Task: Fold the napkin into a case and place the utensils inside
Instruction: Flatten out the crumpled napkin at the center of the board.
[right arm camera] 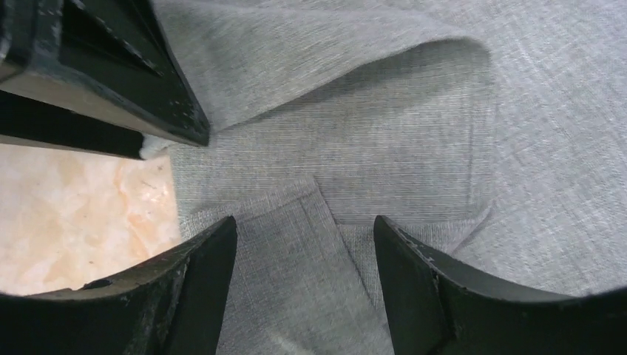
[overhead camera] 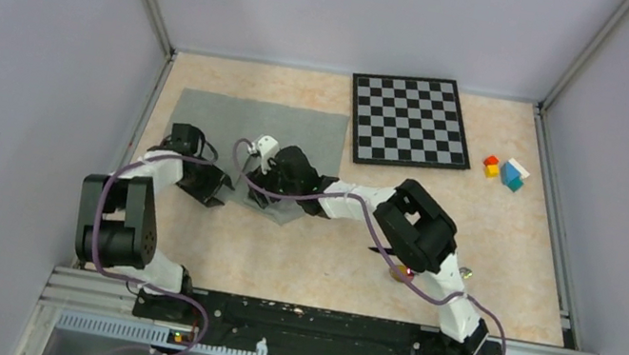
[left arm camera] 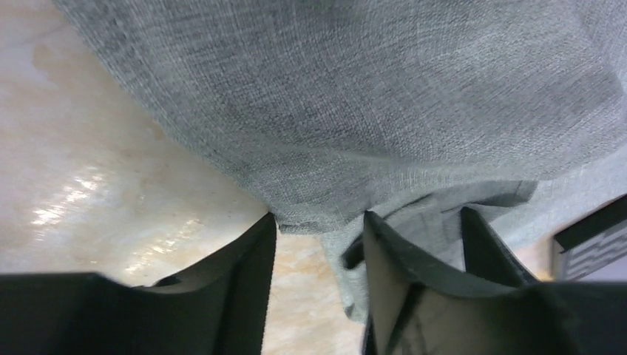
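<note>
Just napkin [overhead camera: 299, 132], one corner folded over.

A robotics lab cell: grey wall panels [overhead camera: 24, 42], aluminium frame rail [overhead camera: 324, 330], bench table [overhead camera: 511, 249].

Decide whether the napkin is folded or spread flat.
Mostly spread: the napkin lies flat, only its near corner turned over.

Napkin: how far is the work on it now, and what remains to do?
Done: almost nothing; the napkin lies mostly flat, one near corner turned over. In hand: the left gripper and right gripper stand open over its near edge, cloth between their jaws. Left: every fold of the case, then putting in the spoon, now on the table under the right arm. No knife is visible.
</note>
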{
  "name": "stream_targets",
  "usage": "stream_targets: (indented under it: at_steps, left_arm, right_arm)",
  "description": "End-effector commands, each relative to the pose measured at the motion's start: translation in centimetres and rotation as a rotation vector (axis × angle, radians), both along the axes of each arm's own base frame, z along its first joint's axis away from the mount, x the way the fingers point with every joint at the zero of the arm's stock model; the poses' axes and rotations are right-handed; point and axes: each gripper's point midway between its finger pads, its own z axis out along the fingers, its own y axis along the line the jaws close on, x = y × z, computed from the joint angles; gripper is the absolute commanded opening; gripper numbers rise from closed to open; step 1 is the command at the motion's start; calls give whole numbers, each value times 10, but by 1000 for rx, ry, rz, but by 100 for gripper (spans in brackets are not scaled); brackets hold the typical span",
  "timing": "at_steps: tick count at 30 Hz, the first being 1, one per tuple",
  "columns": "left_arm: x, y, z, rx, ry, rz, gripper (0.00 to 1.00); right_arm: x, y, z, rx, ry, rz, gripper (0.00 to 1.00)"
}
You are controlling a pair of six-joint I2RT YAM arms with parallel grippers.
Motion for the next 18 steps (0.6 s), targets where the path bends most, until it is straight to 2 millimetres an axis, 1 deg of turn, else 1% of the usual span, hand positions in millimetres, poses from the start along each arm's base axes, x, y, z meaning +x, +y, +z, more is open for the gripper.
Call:
stream_targets:
  at_steps: [1, 3, 4, 5, 7, 8, 9, 10, 11, 14, 15, 16, 18]
  left_arm:
    - [-2, 6, -22, 27, 41, 3, 45]
    - [-2, 13, -24, 67, 47, 7, 31]
    - [-2, 18, -24, 93, 50, 10, 24]
    - [-1, 22, -21, 113, 47, 8, 20]
    - [3, 27, -12, 149, 19, -1, 14]
    - [5, 30, -6, 166, 1, -6, 8]
    - [5, 32, 0, 183, -12, -12, 0]
    - [6, 35, 7, 200, -27, -14, 0]
    - [5, 36, 15, 209, -43, -20, 0]
    - [-3, 50, 37, 281, -63, -3, 0]
    - [-8, 54, 44, 306, -58, 3, 0]
    - [-15, 61, 55, 337, -62, 23, 0]
    - [-30, 74, 70, 407, -49, 69, 0]
  right_arm:
    - [2, 24, 15, 51, -11, -21, 64]
    - [4, 25, 15, 51, -3, -38, 56]
    - [5, 26, 18, 55, -3, -46, 49]
    - [7, 27, 22, 58, -3, -49, 37]
    - [8, 27, 28, 51, -4, -60, 16]
    - [9, 26, 33, 45, -3, -73, 8]
    - [12, 23, 39, 38, -5, -89, 4]
    - [13, 21, 48, 36, -9, -100, 0]
    - [11, 16, 56, 27, -4, -107, 0]
    - [0, 5, 87, 43, 1, -100, 0]
    - [-5, -2, 98, 54, 6, -103, 0]
    - [-12, -9, 105, 62, 22, -104, 0]
    - [-29, -21, 117, 93, 73, -104, 0]
